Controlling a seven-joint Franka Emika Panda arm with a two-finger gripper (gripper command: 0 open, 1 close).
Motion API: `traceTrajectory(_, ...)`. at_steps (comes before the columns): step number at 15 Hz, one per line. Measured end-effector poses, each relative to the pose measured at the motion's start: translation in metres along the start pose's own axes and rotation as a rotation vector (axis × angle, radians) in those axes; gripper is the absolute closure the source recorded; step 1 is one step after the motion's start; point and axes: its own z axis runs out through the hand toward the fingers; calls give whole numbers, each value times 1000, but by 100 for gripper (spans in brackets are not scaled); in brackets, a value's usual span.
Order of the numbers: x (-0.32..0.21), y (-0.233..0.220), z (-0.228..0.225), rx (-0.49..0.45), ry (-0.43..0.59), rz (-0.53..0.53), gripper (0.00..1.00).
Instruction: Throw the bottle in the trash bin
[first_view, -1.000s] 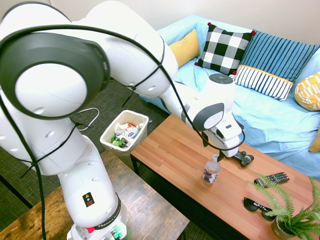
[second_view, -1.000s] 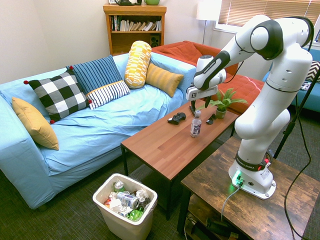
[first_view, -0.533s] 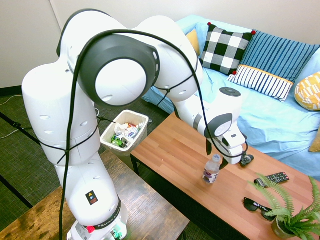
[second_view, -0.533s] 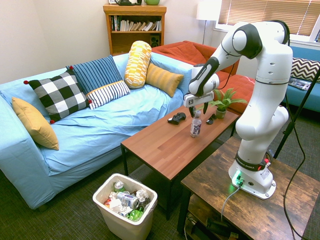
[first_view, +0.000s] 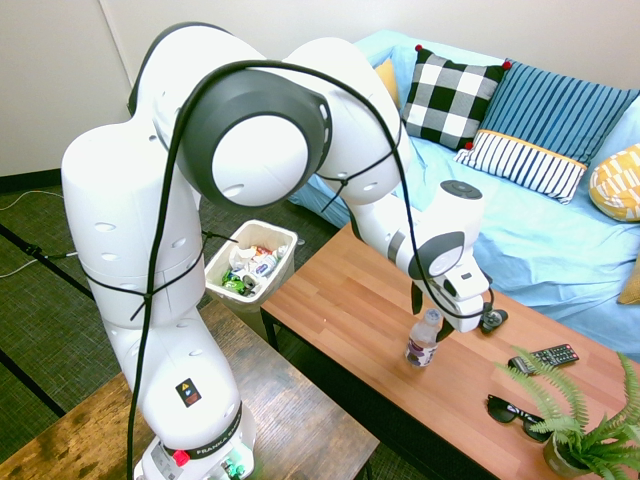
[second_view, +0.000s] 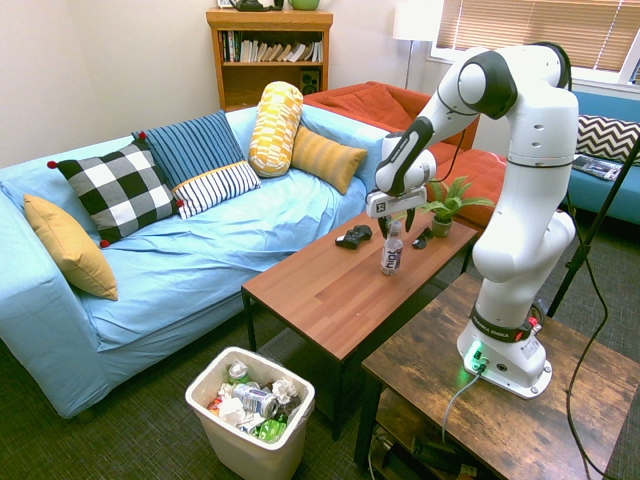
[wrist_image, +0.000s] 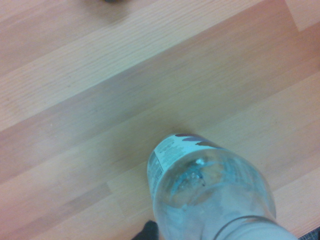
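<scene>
- No stage of disposal is complete: the bottle (first_view: 423, 339) stands upright on the coffee table (first_view: 350, 300), ungrasped.
- The gripper (first_view: 430, 305) hangs directly above its cap, jaws spread wide.
- Remaining: grasp, lift, carry to the trash bin (second_view: 248, 416) on the floor, release.

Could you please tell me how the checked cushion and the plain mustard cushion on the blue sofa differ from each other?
The checked cushion bears a black-and-white check pattern, while the mustard cushion is one plain colour. The checked cushion has small red bobbles at its corners; the mustard cushion shows none. The checked cushion sits further along the sofa; the mustard cushion is next to the sofa's arm. The checked cushion leans against the backrest, the mustard cushion against the arm.
</scene>
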Motion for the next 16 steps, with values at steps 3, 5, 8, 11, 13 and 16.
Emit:
traceTrajectory(3, 2, 2, 1, 2, -3, 1, 100)
traceTrajectory(5, 3, 1, 0, 7, -1, -1, 100)
traceTrajectory(8, 4, 2, 0, 12, 1, -3, 100)
traceTrajectory(11, 6, 2, -5, 26, 0, -8, 100)
traceTrajectory(13, 2, 0, -24, 57, 14, -21, 100)
traceTrajectory(16, -34, -9, -88, 128, 40, -76, 100)
